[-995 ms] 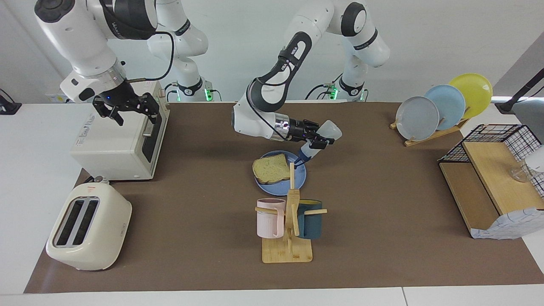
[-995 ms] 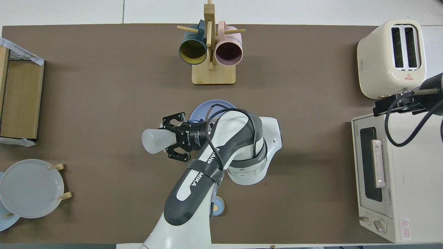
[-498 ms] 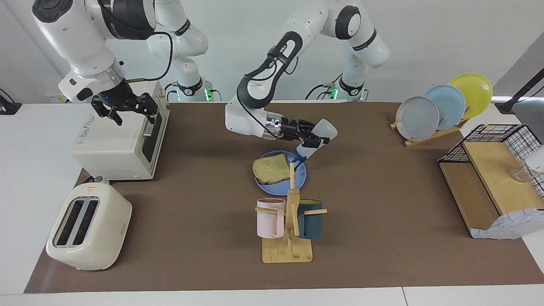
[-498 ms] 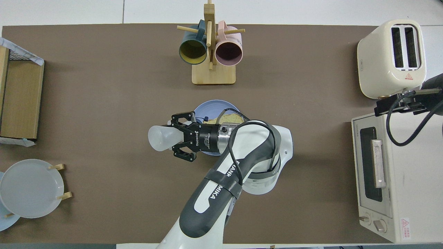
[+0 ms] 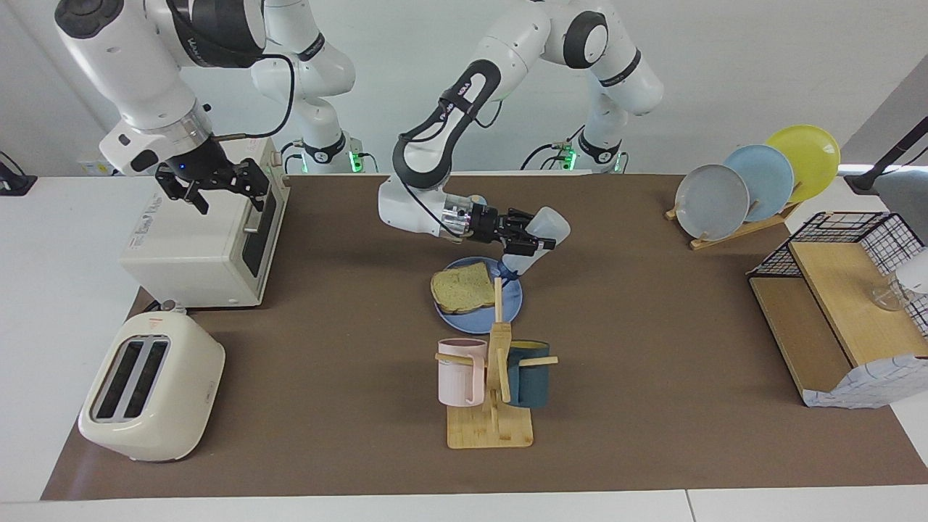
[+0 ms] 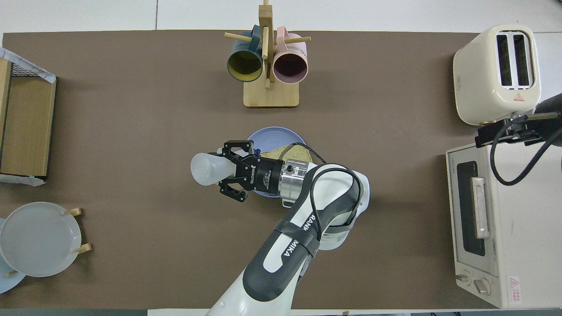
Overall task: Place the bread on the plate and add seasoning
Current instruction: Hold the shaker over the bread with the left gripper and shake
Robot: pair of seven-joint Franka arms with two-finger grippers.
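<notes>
The left gripper [image 5: 531,241] clamps the tilted bottle [image 5: 538,233], cap down over the plate [image 5: 513,304]; the overhead view shows that cap. The bread [image 5: 462,287] lies on the plate beneath. The right gripper [image 5: 217,185], jaws spread, waits over the oven [image 5: 196,246].

My two arms [image 5: 464,94] are glossy white with dark grey joint bands, black looping cables [image 6: 333,175] and black grippers.

Mug tree [image 5: 493,391] with two mugs, toaster [image 5: 148,388], toaster oven [image 5: 206,235], plate rack [image 5: 754,185]

Left hand [image 5: 531,239] clamped (wrist level, arm bent); right hand [image 5: 214,181] seemingly open, waiting raised.
</notes>
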